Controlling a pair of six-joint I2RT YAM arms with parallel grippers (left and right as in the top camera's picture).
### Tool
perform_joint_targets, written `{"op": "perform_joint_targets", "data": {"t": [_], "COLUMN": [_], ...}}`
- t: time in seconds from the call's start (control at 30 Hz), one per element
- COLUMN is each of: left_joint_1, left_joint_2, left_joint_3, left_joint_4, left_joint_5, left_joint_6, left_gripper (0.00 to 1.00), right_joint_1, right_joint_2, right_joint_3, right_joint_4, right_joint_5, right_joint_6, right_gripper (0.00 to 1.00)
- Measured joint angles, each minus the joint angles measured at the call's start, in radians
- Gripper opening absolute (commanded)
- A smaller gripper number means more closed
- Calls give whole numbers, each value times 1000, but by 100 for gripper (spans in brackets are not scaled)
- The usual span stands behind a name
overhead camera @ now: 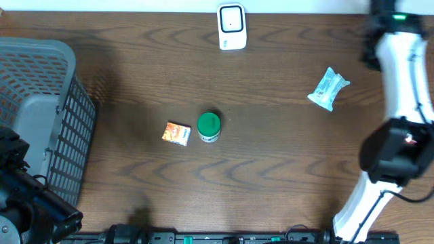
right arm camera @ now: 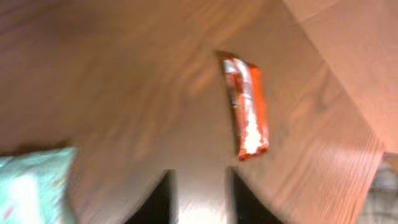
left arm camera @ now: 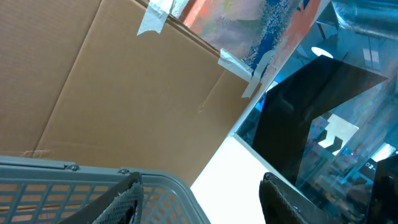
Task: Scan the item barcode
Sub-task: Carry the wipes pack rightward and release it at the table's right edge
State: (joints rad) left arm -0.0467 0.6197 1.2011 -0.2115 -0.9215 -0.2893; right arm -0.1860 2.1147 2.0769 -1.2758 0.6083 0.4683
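A: Right gripper first, quick.
B: Right gripper (right arm camera: 200, 186): jaws narrow with a small gap, bare wood showing through it, nothing held. The view is blurred.
A: What's around it?
B: A red-orange wrapper (right arm camera: 249, 106) lies flat ahead of the fingers, apart from them. A straight edge runs diagonally just past it, with plain cardboard beyond. I can't tell if the wrapper is the packet seen from overhead. The corner of the clear bag (right arm camera: 31, 186) shows at lower left, beside the fingers, not touching.
A: Left one?
B: Left gripper (left arm camera: 200, 186): jaws wide apart, nothing between them. It is tilted up toward a cardboard sheet (left arm camera: 124, 93). The grey basket (left arm camera: 74, 171) rim sits just under one finger.
A: Overhead, where are the task things?
B: The scanner (overhead camera: 230, 27) stands at the far edge of the table (overhead camera: 285, 176), middle. The green-lidded jar (overhead camera: 209, 127) is mid-table, with the orange packet (overhead camera: 176, 133) just beside it on the left, a sliver of wood between. The clear bag (overhead camera: 329, 88) is to the right, well apart from both and near the right arm (overhead camera: 400, 68).
A: Room to move?
B: There's bare wood from the jar up to the scanner, and a wide bare strip between the jar and the bag. The near half of the table is bare wood too. The basket (overhead camera: 41, 74) takes up the left edge, and the left arm (overhead camera: 20, 196) is at its near corner.
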Motion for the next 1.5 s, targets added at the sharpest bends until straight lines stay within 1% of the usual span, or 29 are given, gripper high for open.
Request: {"op": "perform_joint_targets", "data": {"t": [0.03,0.07,0.13,0.2,0.33,0.4,0.5,0.6,0.8,0.93,0.97,1.03,1.1,1.2,1.23,1.27,1.33,1.5], "left_joint_1": [0,0,0,0,0,0,0,0,0,0,0,0,0,0,0,0,0,0], "left_joint_2": [0,0,0,0,0,0,0,0,0,0,0,0,0,0,0,0,0,0], "left_joint_3": [0,0,0,0,0,0,0,0,0,0,0,0,0,0,0,0,0,0], "left_joint_4": [0,0,0,0,0,0,0,0,0,0,0,0,0,0,0,0,0,0], "left_joint_5": [0,0,0,0,0,0,0,0,0,0,0,0,0,0,0,0,0,0], "left_joint_6": [0,0,0,0,0,0,0,0,0,0,0,0,0,0,0,0,0,0], "left_gripper": [61,61,61,61,61,61,61,61,61,61,61,61,61,61,61,61,61,61], "right_joint_1": [-41,-61,-100,-101,-41,4,68,105,109,106,106,106,103,96,92,88,75,25], "right_joint_2": [0,3,13,19,22,22,22,22,85,149,159,182,203,204,204,204,204,203], "right_joint_3": [0,-2,-5,-6,-8,-8,-21,-70,-201,-239,-239,-239,-237,-237,-237,-236,-232,-226], "right_joint_4": [-7,-10,-4,8,48,70,86,89,122,137,137,140,139,141,140,138,127,78], "right_joint_5": [-34,-61,-161,-276,-487,-547,-579,-579,-575,-557,-546,-529,-531,-517,-509,-502,-484,-407], "right_joint_6": [-3,-6,-27,-53,-79,-85,-82,-49,15,26,27,29,38,42,41,42,38,25], "right_gripper": [80,99,99,99,99,99,99,99,99,99,98,82,63,45,37,33,27,29]}}
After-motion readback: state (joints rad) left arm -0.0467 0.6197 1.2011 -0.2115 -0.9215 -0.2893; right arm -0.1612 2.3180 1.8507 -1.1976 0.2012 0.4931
